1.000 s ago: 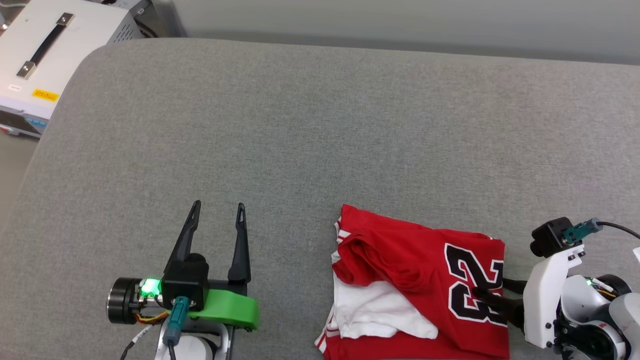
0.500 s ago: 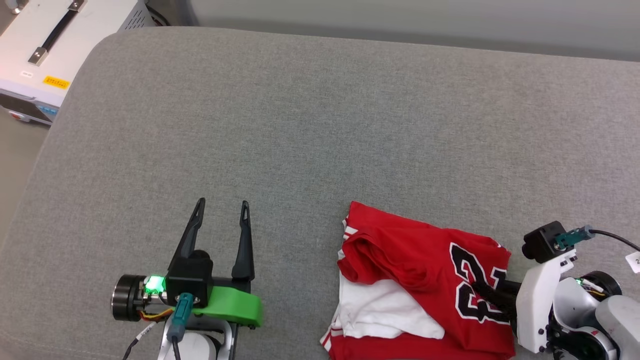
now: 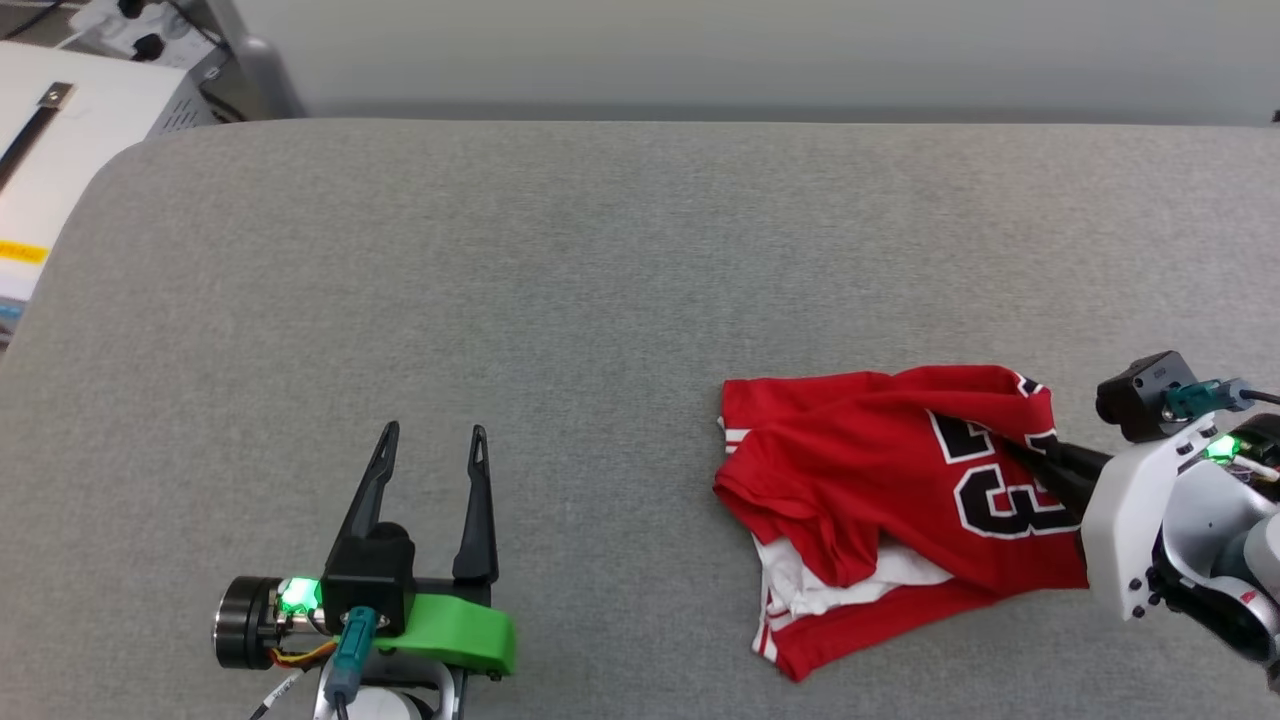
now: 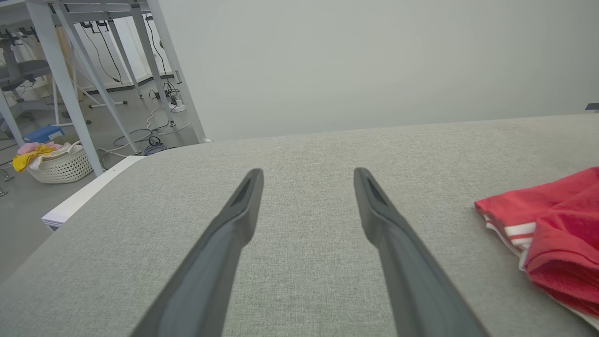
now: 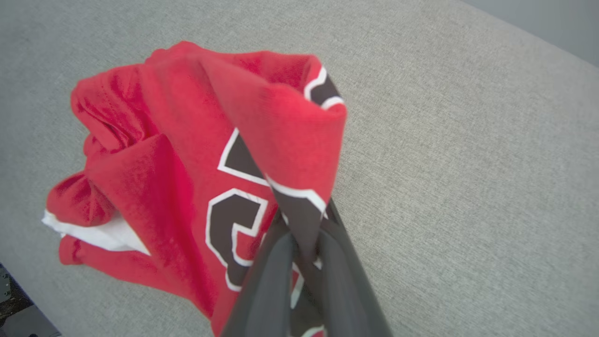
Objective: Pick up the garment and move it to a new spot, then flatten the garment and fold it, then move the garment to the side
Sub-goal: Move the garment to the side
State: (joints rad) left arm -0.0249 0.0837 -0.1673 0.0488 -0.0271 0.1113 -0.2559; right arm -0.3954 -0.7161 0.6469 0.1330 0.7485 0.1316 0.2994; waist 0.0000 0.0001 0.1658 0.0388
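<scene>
On the near right of the grey padded surface point(image 3: 560, 280):

1. The garment point(image 3: 880, 480). Red jersey, loosely bunched, not flat. A black, white-outlined "23" faces up on its right half, and a white sleeve shows under a red fold at the near edge. Striped trim lies at the left edge. Most of the cloth rests on the surface. The far right corner is drawn up into a peak, because that is where it is gripped.

2. Right gripper point(image 5: 303, 231). It reaches in from the right edge with its fingers closed narrow on a fold of the printed cloth, which is pinched between them. Holding one edge, not the bulk, would probably let the shirt be lifted or dragged to a fresh spot, with the rest trailing. One likely risk is that the thin fold slips out under the weight of the hanging cloth.

3. Left gripper point(image 3: 432, 432). It is on the near left, well apart from the jersey, with its fingers spread wide and nothing between them. They point toward the far side over bare surface. It looks parked out of the way, free to take a second corner when flattening begins.

4. White case point(image 3: 50, 170) with a dark handle, beyond the far left corner, off the surface.

5. Pale laundry basket point(image 4: 61, 166) on the floor at the left, holding yellow and pink cloth.
</scene>
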